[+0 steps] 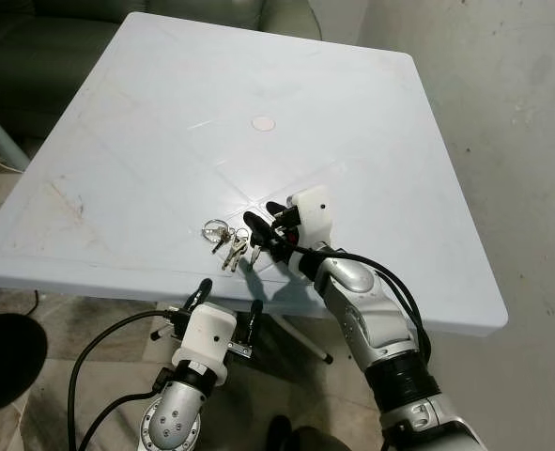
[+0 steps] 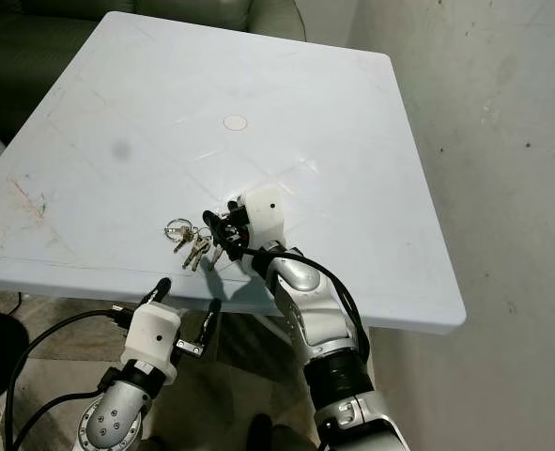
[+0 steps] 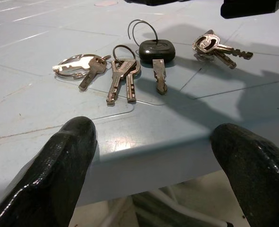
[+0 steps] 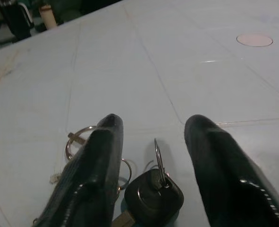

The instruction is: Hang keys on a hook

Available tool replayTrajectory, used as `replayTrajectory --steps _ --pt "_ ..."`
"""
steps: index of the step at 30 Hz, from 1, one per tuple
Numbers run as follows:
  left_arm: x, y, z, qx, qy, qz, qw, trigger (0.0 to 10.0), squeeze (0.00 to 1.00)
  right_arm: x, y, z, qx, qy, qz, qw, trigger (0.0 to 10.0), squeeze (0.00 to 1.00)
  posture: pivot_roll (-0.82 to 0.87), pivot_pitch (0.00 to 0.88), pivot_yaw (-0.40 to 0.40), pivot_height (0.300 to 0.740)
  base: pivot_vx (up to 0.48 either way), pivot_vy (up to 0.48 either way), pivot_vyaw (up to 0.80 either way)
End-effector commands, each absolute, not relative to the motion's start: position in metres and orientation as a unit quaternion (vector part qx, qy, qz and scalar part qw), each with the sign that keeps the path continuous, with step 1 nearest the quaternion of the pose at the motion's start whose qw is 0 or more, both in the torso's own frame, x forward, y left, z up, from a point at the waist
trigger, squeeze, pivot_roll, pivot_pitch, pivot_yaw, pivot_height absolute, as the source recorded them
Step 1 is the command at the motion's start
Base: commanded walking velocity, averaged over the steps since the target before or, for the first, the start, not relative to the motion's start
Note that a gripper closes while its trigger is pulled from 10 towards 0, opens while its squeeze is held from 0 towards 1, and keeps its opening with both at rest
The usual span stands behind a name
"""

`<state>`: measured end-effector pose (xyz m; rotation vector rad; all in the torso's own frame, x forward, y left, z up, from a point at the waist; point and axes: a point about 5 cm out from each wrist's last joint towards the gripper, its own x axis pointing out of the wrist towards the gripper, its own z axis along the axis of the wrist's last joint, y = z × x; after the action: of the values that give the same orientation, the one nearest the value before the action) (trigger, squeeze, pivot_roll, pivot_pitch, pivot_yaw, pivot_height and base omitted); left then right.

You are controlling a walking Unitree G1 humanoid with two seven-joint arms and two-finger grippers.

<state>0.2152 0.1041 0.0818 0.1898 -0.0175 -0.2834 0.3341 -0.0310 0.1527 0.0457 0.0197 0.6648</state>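
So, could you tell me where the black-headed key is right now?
The black-headed key lies flat near the front edge of the white table, among the other keys, directly under the open right gripper.

A scuffed white square table stands on a stained grey concrete floor, with a dark green sofa behind its far edge.

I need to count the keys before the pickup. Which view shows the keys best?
The left wrist view: the keys lie spread out and close. The eye views show them small beside the right tool; the right wrist view's fingers cover most.
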Motion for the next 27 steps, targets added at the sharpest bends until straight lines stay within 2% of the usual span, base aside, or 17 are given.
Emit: replayTrajectory --steps 1,4,7,25,26,27 --pt "0.212 0.105 0.073 0.095 0.017 -0.138 0.986 10.0 0.00 0.333 -0.027 0.149 0.004 0.025 0.327 0.945 10.0 0.00 0.08 0.182 -0.133 0.740 0.000 0.000 0.00" --pt "0.212 0.105 0.072 0.095 0.018 -0.138 0.986 10.0 0.00 0.331 -0.025 0.146 0.010 0.041 0.323 0.946 10.0 0.00 0.08 0.181 -0.134 0.740 0.000 0.000 0.00" --pt "0.211 0.105 0.072 0.095 0.018 -0.138 0.986 10.0 0.00 0.332 -0.023 0.142 -0.022 0.052 0.307 0.950 10.0 0.00 0.08 0.181 -0.135 0.740 0.000 0.000 0.00" --pt "0.210 0.104 0.072 0.092 0.020 -0.137 0.986 10.0 0.00 0.333 -0.013 0.133 -0.005 0.080 0.284 0.955 10.0 0.00 0.08 0.195 -0.139 0.740 0.000 0.000 0.00" --pt "0.209 0.105 0.072 0.092 0.022 -0.133 0.987 10.0 0.00 0.336 -0.012 0.135 -0.014 0.075 0.270 0.960 0.0 0.00 0.09 0.200 -0.140 0.740 0.000 0.000 0.00" --pt "0.209 0.105 0.072 0.092 0.023 -0.131 0.987 10.0 0.00 0.337 -0.011 0.136 -0.019 0.071 0.264 0.962 0.0 0.00 0.09 0.205 -0.141 0.740 0.000 0.000 0.00"
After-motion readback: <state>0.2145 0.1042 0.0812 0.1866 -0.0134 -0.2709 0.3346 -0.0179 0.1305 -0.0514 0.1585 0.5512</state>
